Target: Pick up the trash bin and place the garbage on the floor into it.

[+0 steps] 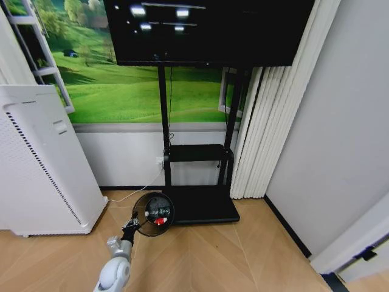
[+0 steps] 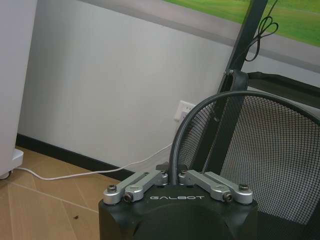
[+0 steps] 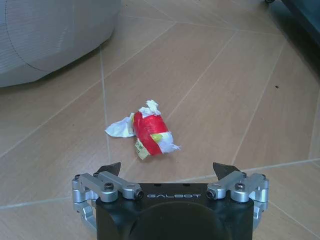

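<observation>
My left gripper [image 1: 131,229] is shut on the rolled rim of the black wire-mesh trash bin [image 1: 154,214], which is tilted so its mouth faces my head camera. Something red and white [image 1: 159,219] lies inside it. In the left wrist view the fingers [image 2: 162,176] pinch the rim, and the trash bin's mesh wall [image 2: 265,150] curves away behind them. My right gripper [image 3: 170,169] hangs open just above the parquet floor [image 3: 210,100]. A crumpled red-and-white wrapper [image 3: 149,132] lies on the boards a short way beyond its fingertips, apart from them.
A tall white perforated appliance [image 1: 42,164] stands at the left. A black TV stand [image 1: 197,207] sits against the wall behind the bin. A white cable [image 2: 75,175] runs along the skirting. A grey wall and door frame [image 1: 352,243] close off the right.
</observation>
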You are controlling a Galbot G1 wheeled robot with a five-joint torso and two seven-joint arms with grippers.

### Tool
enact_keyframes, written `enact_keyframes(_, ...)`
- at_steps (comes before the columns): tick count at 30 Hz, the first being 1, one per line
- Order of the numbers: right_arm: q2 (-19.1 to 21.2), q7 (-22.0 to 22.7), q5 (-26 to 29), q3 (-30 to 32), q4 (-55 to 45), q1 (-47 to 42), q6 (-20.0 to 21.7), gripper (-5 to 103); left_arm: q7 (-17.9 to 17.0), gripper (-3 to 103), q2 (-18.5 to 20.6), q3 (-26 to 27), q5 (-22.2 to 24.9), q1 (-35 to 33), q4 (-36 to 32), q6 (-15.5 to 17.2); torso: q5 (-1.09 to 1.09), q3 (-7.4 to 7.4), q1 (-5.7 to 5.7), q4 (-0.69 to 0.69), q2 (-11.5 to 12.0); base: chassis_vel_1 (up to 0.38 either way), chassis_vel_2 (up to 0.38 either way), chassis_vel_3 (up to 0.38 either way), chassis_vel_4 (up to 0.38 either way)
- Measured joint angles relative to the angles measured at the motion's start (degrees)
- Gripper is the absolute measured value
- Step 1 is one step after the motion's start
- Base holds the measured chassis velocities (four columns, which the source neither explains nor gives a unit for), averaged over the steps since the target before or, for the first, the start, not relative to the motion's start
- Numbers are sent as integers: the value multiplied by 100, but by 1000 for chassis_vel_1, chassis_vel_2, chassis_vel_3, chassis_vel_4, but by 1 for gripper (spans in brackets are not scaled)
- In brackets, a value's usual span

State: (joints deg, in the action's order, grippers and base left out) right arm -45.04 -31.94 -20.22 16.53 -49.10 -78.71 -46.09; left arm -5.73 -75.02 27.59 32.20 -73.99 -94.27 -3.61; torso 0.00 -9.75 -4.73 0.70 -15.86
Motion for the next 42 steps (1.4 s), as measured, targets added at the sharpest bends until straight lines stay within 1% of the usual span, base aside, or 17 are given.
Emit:
enact_keyframes(4,-70,-99,55,-185,13,73,0,100,0,2,-12,-4,-14,27,54,-1,0,0,0,0,0,0,0,0,0)
enact_keyframes(8,-87,-306,271,-367,-72,101,0,100,4,2,2,-4,-15,87,132,-3,0,0,0,0,0,0,0,0,0)
enact_keyframes(19,-119,-363,602,-587,-65,274,0,100,22,2,-71,-74,-62,245,332,-23,0,0,0,0,0,0,0,0,0)
enact_keyframes(21,-125,-363,609,-593,-82,275,0,101,22,2,-79,-77,-69,251,336,-23,0,0,0,0,0,0,0,0,0)
enact_keyframes(23,-170,-360,612,-606,-82,294,0,96,23,2,-96,-86,-84,258,337,-24,0,0,0,0,0,0,0,0,0)
enact_keyframes(26,-188,-357,611,-611,-74,310,0,99,23,2,-96,-87,-88,255,329,-24,0,0,0,0,0,0,0,0,0)
enact_keyframes(27,-212,-350,603,-614,-57,331,0,102,23,2,-94,-87,-89,244,311,-24,0,0,0,0,0,0,0,0,0)
enact_keyframes(29,-271,-318,563,-618,-32,363,0,100,23,2,-81,-84,-90,211,267,-18,0,0,0,0,0,0,0,0,0)
enact_keyframes(37,-378,-197,363,-597,67,481,1,100,11,2,11,-53,-108,113,90,48,0,0,0,0,0,0,0,0,0)
enact_keyframes(42,-438,-151,149,-482,113,471,3,100,-47,2,35,-6,-95,26,-195,127,0,1,0,0,0,0,0,0,0)
